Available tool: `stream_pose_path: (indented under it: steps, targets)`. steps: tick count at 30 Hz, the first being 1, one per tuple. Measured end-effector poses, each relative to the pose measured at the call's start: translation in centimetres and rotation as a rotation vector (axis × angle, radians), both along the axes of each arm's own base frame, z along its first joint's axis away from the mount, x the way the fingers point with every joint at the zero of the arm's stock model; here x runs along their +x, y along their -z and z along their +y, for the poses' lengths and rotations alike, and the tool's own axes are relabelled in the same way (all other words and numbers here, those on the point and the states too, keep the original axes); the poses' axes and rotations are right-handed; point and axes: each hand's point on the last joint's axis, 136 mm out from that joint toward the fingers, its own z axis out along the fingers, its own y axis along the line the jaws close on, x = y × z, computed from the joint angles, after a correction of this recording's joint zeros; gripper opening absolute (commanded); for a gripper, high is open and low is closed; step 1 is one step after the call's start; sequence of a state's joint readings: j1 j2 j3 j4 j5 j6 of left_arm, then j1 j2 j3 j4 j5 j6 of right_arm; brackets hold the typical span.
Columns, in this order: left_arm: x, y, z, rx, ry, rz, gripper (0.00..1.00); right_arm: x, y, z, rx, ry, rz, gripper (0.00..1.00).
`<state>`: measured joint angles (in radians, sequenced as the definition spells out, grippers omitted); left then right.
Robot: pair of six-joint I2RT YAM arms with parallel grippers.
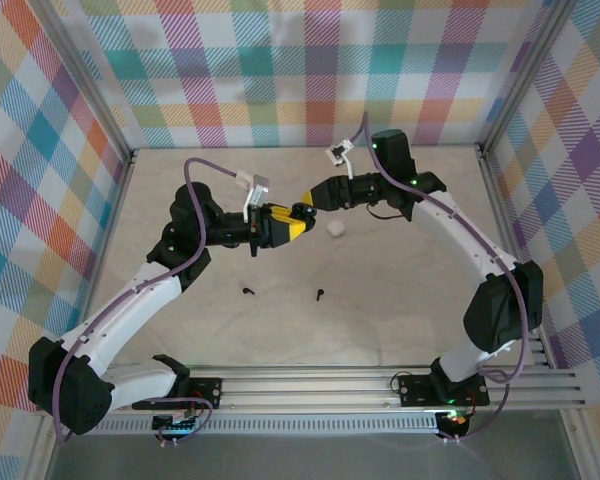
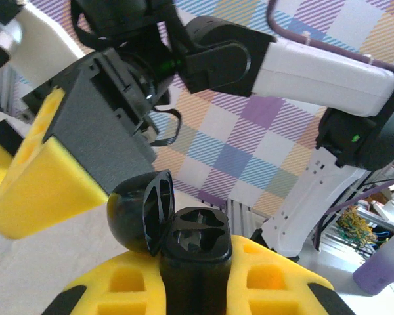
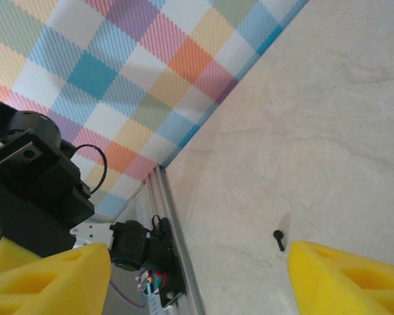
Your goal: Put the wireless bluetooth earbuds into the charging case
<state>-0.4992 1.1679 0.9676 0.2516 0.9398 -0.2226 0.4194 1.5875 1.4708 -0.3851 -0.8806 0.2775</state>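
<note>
Two black earbuds lie on the pale desk point(image 1: 400, 300) near the arm bases: the left earbud point(image 1: 248, 291) and the right earbud point(image 1: 320, 295), well apart from each other and touched by nothing. Both rest nearer the bases than either end effector. The left one lies on the near side of the left end effector point(image 1: 298, 226), the right one on the near side of the point where the two end effectors meet.

Farther in, the left end effector is clamped on a black charging case point(image 2: 197, 243), which stands between its yellow foam pads point(image 2: 128, 285). The case's lid point(image 2: 139, 213) is flipped open to one side. The wells are empty.

Just beyond, the right end effector point(image 1: 313, 197) faces the case with its jaws wide and nothing between them. One of its yellow fingers point(image 2: 33, 187) hangs just beside the lid. In the right wrist view a black earbud point(image 3: 278, 237) lies on the desk between the spread fingers point(image 3: 46, 279), apart from both.

A small white rounded object point(image 1: 336, 229) sits on the desk just right of the case.
</note>
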Motion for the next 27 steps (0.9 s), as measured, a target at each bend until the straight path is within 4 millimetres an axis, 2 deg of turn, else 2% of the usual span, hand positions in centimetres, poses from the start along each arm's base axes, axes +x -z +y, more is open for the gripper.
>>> stream_pose_path:
  steps: [6,9,11,14,16,19,22,27]
  targets:
    - [0.7,1.4,0.2,0.027,-0.046,0.008,0.0,0.6,-1.5,-4.1,-0.083,0.248,-0.027,0.71]
    - [0.9,3.1,0.6,0.048,-0.073,0.035,0.0,-0.1,-0.1,-5.9,-0.143,0.342,0.02,0.65]
    - [1.0,4.4,0.9,0.064,-0.091,0.058,0.0,-1.0,2.5,-6.7,-0.191,0.385,0.095,0.61]
    - [0.8,5.7,1.4,0.085,-0.116,0.08,0.0,-2.6,8.1,-7.6,-0.293,0.424,0.23,0.59]
    - [0.7,6.3,1.7,0.099,-0.13,0.084,0.0,-4.4,12.3,-7.7,-0.372,0.43,0.327,0.59]
    - [0.5,6.7,2.2,0.114,-0.149,0.081,0.0,-7.3,17.1,-7.6,-0.463,0.414,0.438,0.56]
    - [0.2,7.0,2.5,0.126,-0.159,0.078,0.0,-8.9,20.0,-7.1,-0.527,0.402,0.495,0.5]
    - [-0.2,7.8,2.8,0.139,-0.168,0.077,0.0,-8.8,23.0,-5.7,-0.578,0.395,0.508,0.46]
